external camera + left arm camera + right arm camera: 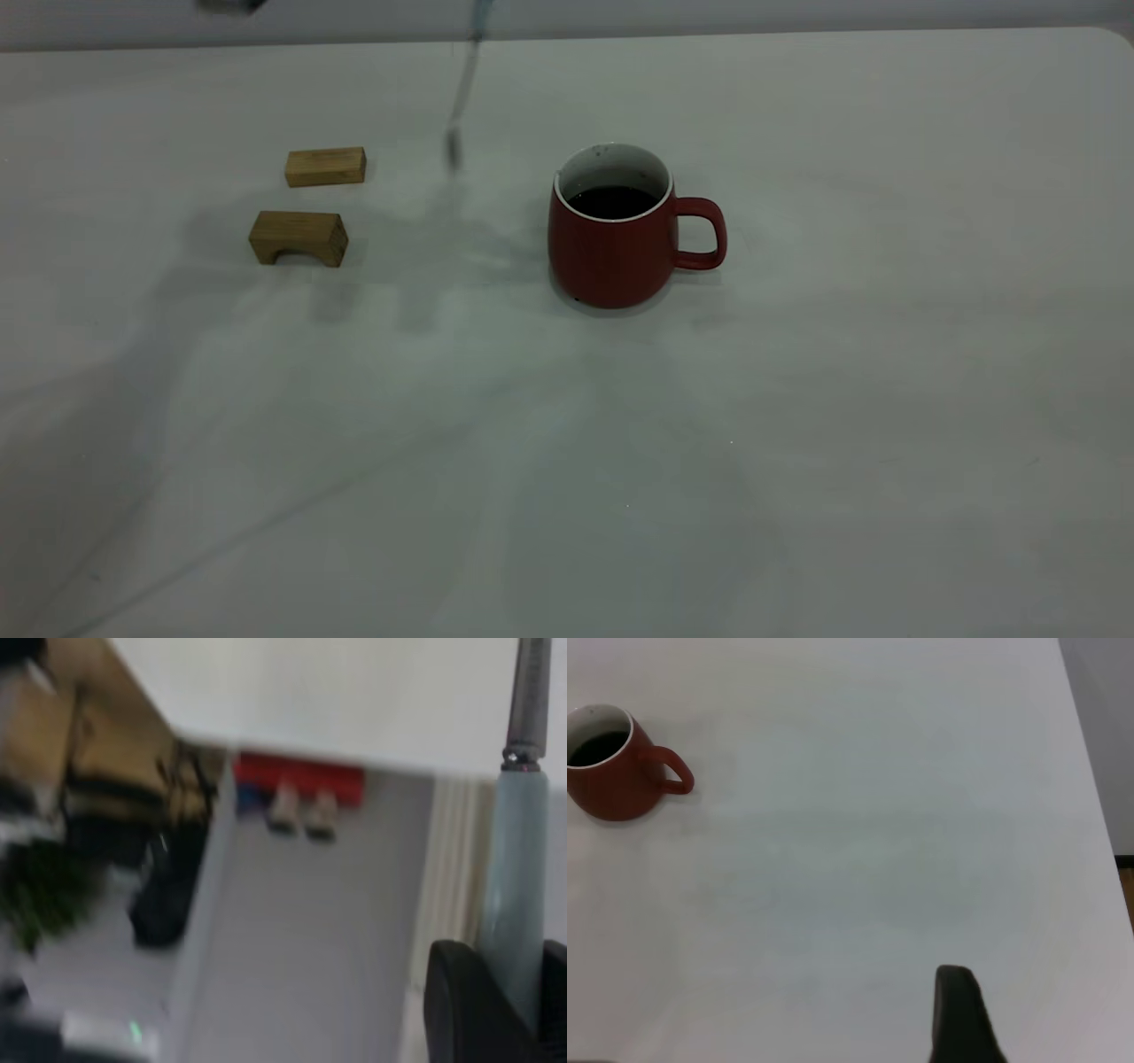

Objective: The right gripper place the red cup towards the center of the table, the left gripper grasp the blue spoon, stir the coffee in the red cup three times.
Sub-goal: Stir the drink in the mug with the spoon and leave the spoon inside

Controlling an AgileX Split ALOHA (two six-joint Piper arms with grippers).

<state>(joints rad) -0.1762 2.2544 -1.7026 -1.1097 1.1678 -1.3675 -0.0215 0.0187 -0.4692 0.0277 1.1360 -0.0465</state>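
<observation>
Two blocks: lying on the table at the exterior view's left, well apart from the cup, one flat and one arched.
Cup: standing upright near the table's middle, handle pointing toward the exterior view's right, nothing touching it.
Coffee: sitting dark inside the cup, below the white rim.
Spoon: hanging in the air, bowl end down, above the table between the blocks and the cup; its bowl is hovering just left of the cup and outside it, blurred.
Left gripper: gripping the spoon's pale blue handle between black fingers, as the left wrist view is showing; the grey neck is pointing away from it. Only a dark bit of the arm is showing at the exterior view's top edge.
Right gripper: sitting well away from the cup; one black finger is showing in its wrist view, holding nothing visible, and it is spread open.
</observation>
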